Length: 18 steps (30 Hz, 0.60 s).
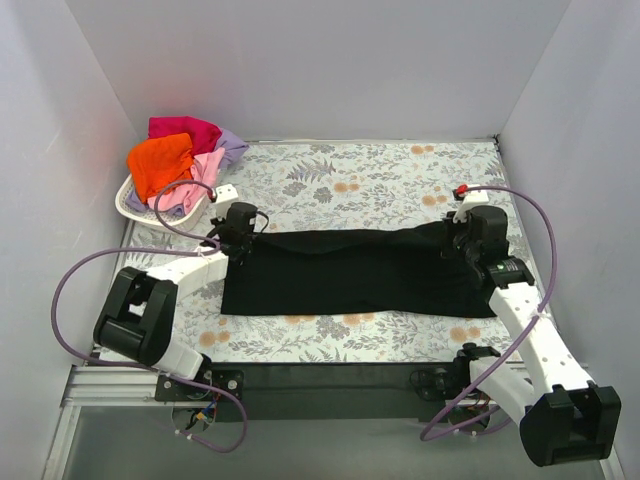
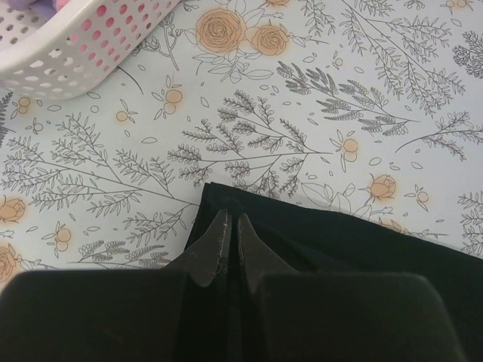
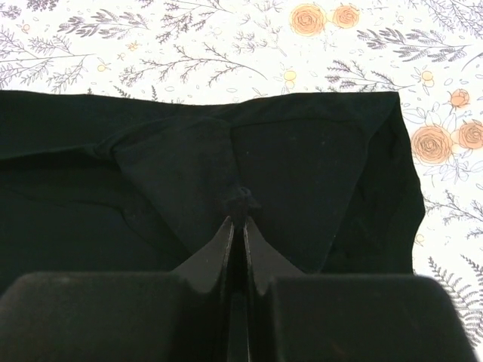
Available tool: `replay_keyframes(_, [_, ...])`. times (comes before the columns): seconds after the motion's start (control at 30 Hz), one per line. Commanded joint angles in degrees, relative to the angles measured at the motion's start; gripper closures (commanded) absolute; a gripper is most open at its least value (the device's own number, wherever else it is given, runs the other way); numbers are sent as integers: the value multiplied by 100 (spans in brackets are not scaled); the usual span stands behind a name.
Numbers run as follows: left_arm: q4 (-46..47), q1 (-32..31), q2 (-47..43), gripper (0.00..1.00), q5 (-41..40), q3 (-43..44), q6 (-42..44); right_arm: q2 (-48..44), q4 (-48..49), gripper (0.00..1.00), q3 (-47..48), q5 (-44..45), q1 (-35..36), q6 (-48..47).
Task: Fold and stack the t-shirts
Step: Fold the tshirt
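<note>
Closely: left gripper (image 2: 229, 228), black fingers (image 2: 213, 249) drawn together to a thin slit, tips resting on the far-left corner of the large black cloth t-shirt (image 1: 350, 270). Whether any cloth lies between them cannot be told.

Right gripper (image 3: 242, 210), black fingers (image 3: 260, 249) pressed together, a small pucker of the black t-shirt's cloth nipped at the tips, near the shirt's right end; a triangular fold of the same cloth lies just beyond.

Black t-shirt: spread as a long, flat band across the middle of the table, running left to right between the two grippers, with its near edge towards the arm bases.

Floral-printed table cover (image 1: 380, 180): grey sprigs and orange blooms, under the shirt and bare on all sides of it.

White plastic lattice basket (image 1: 128, 203): far-left corner of the table, just beyond the left gripper, apart from the black shirt.

In and over the basket, heaped and unfolded: orange t-shirt (image 1: 160, 162) on the left, magenta-red t-shirt (image 1: 185, 130) at the far side, pink t-shirt (image 1: 208, 168) on the right, lavender t-shirt (image 1: 232, 145) at the far right.
</note>
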Motion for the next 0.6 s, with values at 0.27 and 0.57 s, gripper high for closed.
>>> replay_keyframes(0.27, [-959, -92, -724, 87, -685, -273, -567, -223, -393, 99, -2, 408, 183, 190])
replay_keyframes(0.57, [-1584, -522, -1936, 30, -747, -624, -1227, -653, -922, 56, 376, 1419, 430, 392])
